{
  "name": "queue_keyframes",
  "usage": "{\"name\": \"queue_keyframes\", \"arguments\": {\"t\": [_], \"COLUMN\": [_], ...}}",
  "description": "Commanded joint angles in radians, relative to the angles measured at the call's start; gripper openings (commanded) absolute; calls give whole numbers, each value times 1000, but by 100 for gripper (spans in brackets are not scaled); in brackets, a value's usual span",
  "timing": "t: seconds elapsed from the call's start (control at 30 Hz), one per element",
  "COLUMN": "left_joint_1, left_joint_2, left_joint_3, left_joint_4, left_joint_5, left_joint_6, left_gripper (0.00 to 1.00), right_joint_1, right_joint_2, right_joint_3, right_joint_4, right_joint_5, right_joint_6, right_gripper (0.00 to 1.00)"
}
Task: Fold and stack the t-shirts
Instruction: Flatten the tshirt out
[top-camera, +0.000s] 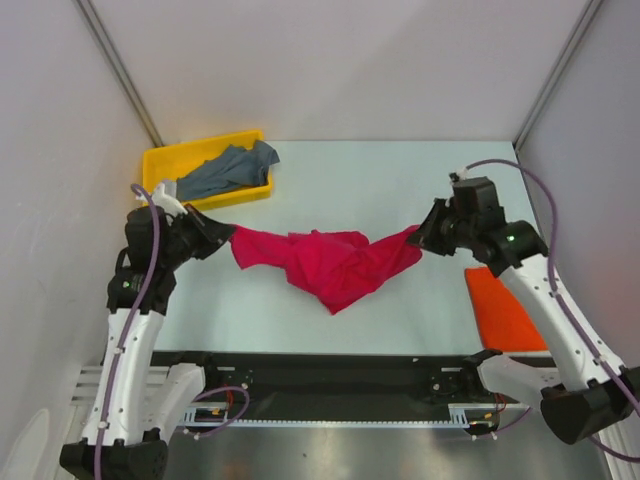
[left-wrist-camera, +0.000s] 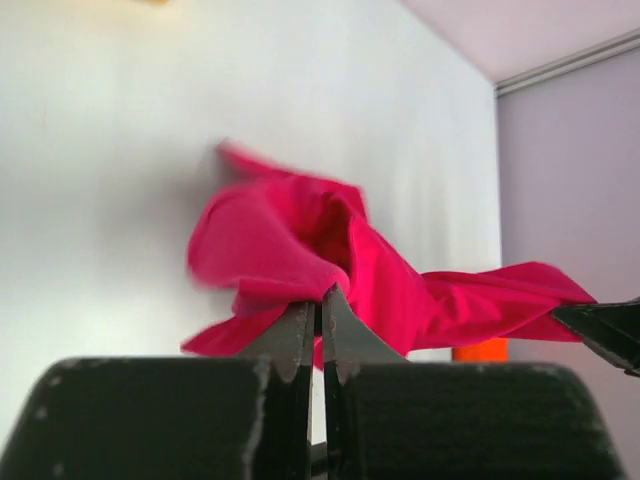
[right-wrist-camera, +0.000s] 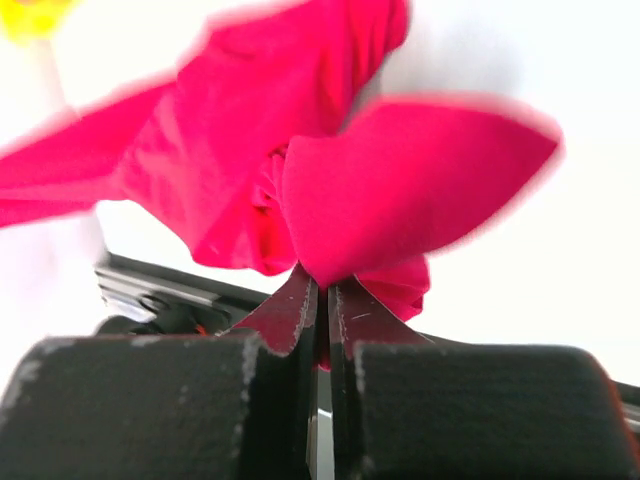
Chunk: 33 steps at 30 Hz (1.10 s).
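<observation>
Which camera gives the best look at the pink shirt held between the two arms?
The top external view: it shows the whole crimson-pink shirt, crumpled in the middle and stretched between both arms. Each wrist view shows only a close, partly blurred bunch of it pinched in that arm's shut jaws.

A plain crimson-pink t-shirt (top-camera: 330, 262) fills the centre of the frame against a pale grey counter (top-camera: 380, 180). At upper left, a grey-blue t-shirt (top-camera: 228, 170) shows against a bright yellow tray (top-camera: 200, 142); at right, a plain orange-red t-shirt (top-camera: 503, 308).
</observation>
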Motion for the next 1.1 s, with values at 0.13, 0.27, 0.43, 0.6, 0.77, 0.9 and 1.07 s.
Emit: {"name": "queue_keyframes", "arguments": {"t": [0.13, 0.27, 0.43, 0.6, 0.77, 0.9, 1.07], "left_joint_1": [-17, -68, -96, -143, -151, -151, -151], "left_joint_2": [14, 28, 1, 17, -1, -38, 83], "left_joint_3": [487, 711, 815, 823, 644, 354, 243], "left_joint_4": [-201, -261, -264, -314, -288, -174, -175], "left_joint_5": [-164, -305, -383, -492, -439, -350, -299], "left_joint_6": [214, 288, 352, 379, 317, 189, 202], "left_gripper": [1, 4, 5, 1, 0, 0, 0], "right_joint_1": [-11, -11, -12, -11, -14, -132, -210], "right_joint_2": [-134, -218, -261, -232, -130, 53, 278], "right_joint_3": [283, 393, 527, 536, 412, 259, 245], "right_joint_4": [-184, -225, -326, -374, -369, -303, -214], "right_joint_5": [124, 140, 257, 341, 269, 81, -16], "right_joint_6": [-60, -82, -68, -59, -63, -172, -211], "right_gripper": [0, 0, 0, 0, 2, 19, 72]}}
